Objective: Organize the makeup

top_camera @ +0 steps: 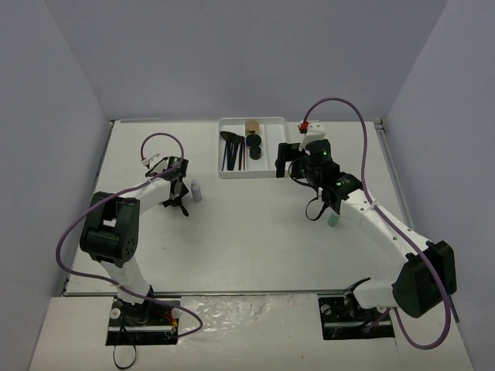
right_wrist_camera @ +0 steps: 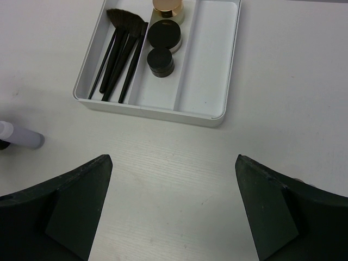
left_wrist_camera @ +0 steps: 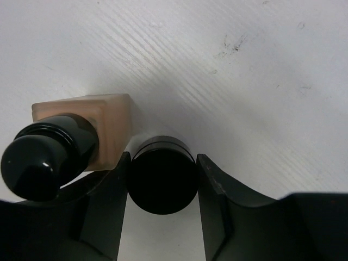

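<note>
Straddling a round black cap (left_wrist_camera: 163, 179), the left gripper (left_wrist_camera: 163, 157) has its jaws snug around it, though I cannot tell if they grip. Lifting could topple the tan bottle (left_wrist_camera: 103, 128) just alongside. The right gripper (right_wrist_camera: 173, 159) has its jaws gaping and empty.

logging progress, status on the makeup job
Left claw brackets a black cap, grip unclear. Tan bottle crowds one finger. Right claw open, empty, short of the tray.

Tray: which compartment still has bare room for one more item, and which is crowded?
The right compartment, between the divider and the tray's right wall, is bare. The left one is filled by brushes; the middle holds a gold jar and two black compacts.
</note>
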Robot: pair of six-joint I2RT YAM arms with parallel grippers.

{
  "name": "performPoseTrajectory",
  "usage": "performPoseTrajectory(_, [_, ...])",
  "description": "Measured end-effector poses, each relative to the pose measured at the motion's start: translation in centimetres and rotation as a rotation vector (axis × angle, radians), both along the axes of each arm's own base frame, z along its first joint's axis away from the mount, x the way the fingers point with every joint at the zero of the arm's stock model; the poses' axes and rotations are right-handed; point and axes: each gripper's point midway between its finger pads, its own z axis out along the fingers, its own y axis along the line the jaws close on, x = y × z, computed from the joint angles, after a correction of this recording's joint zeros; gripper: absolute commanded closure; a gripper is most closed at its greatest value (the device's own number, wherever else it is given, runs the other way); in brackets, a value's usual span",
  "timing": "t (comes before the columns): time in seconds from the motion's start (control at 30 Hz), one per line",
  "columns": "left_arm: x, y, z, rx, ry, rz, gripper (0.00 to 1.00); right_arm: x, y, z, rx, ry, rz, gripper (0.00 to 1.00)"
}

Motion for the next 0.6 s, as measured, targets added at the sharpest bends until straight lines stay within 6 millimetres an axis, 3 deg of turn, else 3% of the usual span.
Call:
performPoseTrajectory(0.13, [-0.6, 0.0, 0.3, -0.004, 0.008, 0.003, 0.91, 0.0, 0.0, 0.0, 0.0, 0.001, 0.0, 0.06])
performPoseTrajectory(0.23, [-2.0, 0.2, 1.2, -0.013, 0.009, -0.005, 0.94, 0.0, 0.0, 0.0, 0.003, 0.001, -0.001, 0.05])
performPoseTrajectory(0.4, [-5.4, -0.3, 5.3, -0.056, -0.048, -0.091, 0.96, 0.0, 0.0, 0.0, 0.004, 0.002, -0.001, 0.04])
performPoseTrajectory(0.5, [-6.4, -2.2, 8.1, -0.07, -0.106, -0.205, 0.96, 0.0, 0.0, 0.0, 0.004, 0.002, -0.002, 0.04])
performPoseTrajectory(0.6, [-7.2, -5.5, 9.4, -0.066, -0.123, -0.354, 0.96, 0.1, -0.2, 0.0, 0.007, 0.003, -0.008, 0.04])
